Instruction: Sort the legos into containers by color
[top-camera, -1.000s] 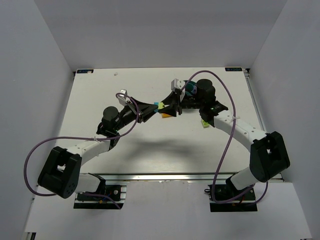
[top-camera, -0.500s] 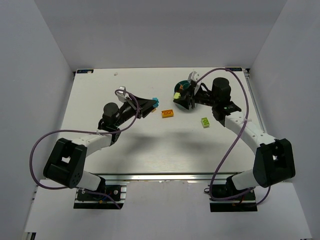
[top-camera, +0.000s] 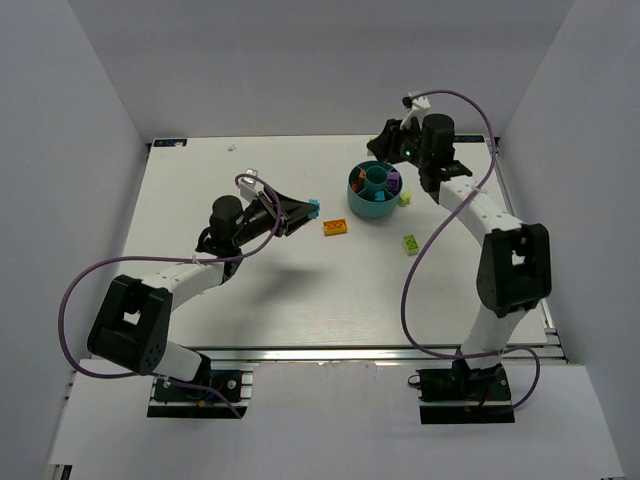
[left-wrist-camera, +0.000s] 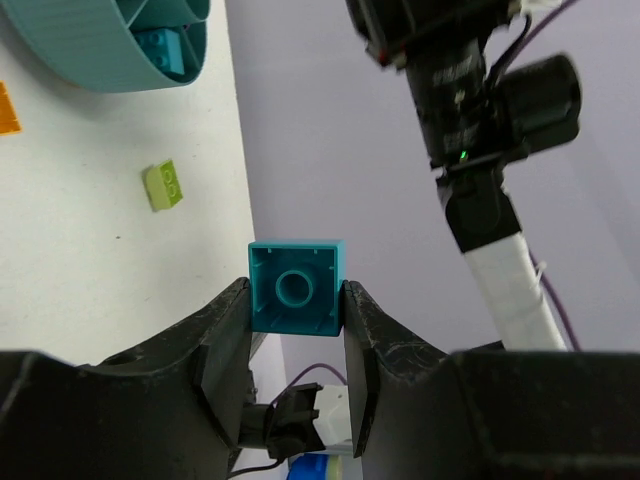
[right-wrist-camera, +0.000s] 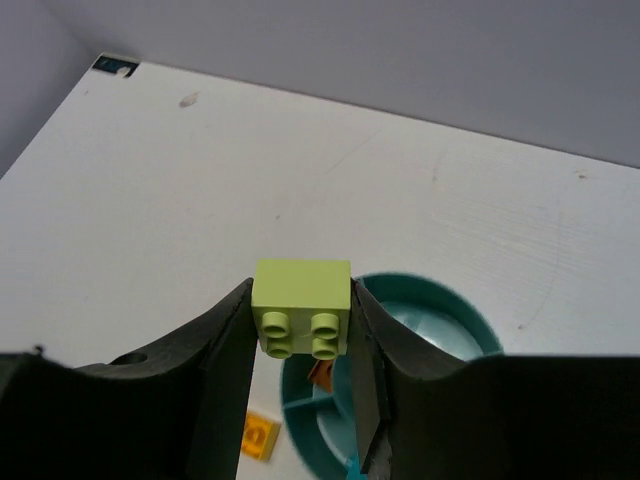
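Note:
My left gripper (left-wrist-camera: 295, 302) is shut on a cyan brick (left-wrist-camera: 295, 288), hollow underside toward the camera, held above the table left of the teal bowl (top-camera: 358, 200). That brick shows in the top view as a cyan brick (top-camera: 313, 207). My right gripper (right-wrist-camera: 302, 312) is shut on a lime green brick (right-wrist-camera: 302, 305), studs facing the camera, above the far rim of the bowl (right-wrist-camera: 455, 300). An orange piece (right-wrist-camera: 322, 373) lies in one wedge and a cyan brick (left-wrist-camera: 160, 50) in another. A yellow-orange brick (top-camera: 335, 228) and a lime brick (top-camera: 410, 243) lie on the table.
A smaller lime piece (top-camera: 405, 199) sits just right of the bowl. The right arm (top-camera: 470, 205) arches high along the right side. White walls close in the back and both sides of the white table (top-camera: 250, 290).
The two grippers, together over the table's middle a second ago, have parted. The right one swung back behind the bowl with the lime brick. The left one stayed nearly in place with the cyan brick.

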